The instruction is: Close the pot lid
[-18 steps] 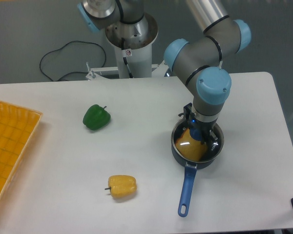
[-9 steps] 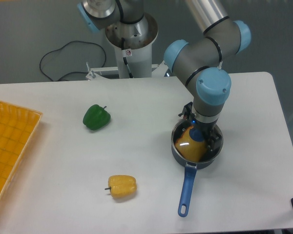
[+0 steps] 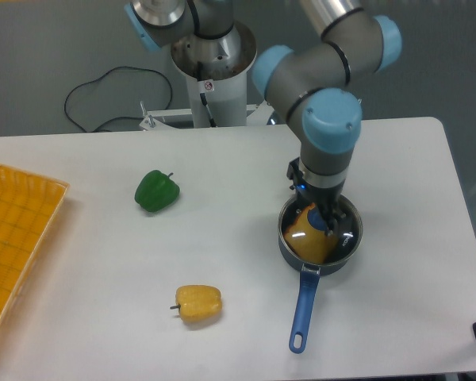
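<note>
The pot point(image 3: 320, 238) is a small dark pan with a long blue handle point(image 3: 303, 305) pointing toward the table's front edge. The glass lid point(image 3: 345, 235) lies flat on it, its silver rim matching the pan's rim. A yellow-orange item shows through the glass. My gripper point(image 3: 325, 216) hangs straight down over the lid's centre, its dark fingers just above the blue knob and partly hiding it. The fingers look slightly parted and apart from the lid.
A green pepper point(image 3: 156, 190) lies left of centre and a yellow pepper point(image 3: 198, 303) sits near the front. An orange tray point(image 3: 16, 238) takes up the left edge. The robot base point(image 3: 213, 71) and a black cable point(image 3: 103, 99) are behind.
The arm has risen and shifted a little left and back, carrying the gripper upward. The lid and pot have stayed where they were.
</note>
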Controlling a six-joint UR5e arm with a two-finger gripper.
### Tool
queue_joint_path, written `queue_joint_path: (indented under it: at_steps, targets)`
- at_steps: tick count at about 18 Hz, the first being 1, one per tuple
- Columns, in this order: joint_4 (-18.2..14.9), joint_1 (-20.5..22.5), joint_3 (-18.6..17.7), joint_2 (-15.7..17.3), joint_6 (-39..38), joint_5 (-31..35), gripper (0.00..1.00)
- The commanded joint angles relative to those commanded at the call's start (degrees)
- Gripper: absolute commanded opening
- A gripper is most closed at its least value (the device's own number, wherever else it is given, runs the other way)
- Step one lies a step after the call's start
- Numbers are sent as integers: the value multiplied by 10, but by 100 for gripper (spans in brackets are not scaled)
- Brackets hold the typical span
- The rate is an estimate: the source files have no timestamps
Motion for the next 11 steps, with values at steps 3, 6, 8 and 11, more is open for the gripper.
queue_joint_path:
  at_steps: [3,6,8,11]
  targets:
    - [-56,6,1,42,5,3,100]
    - [-101,11,1,69,73,13,100]
    - [-120,18,-3,89,94,13,100]
    - [-131,28,-7,95,96,13,100]
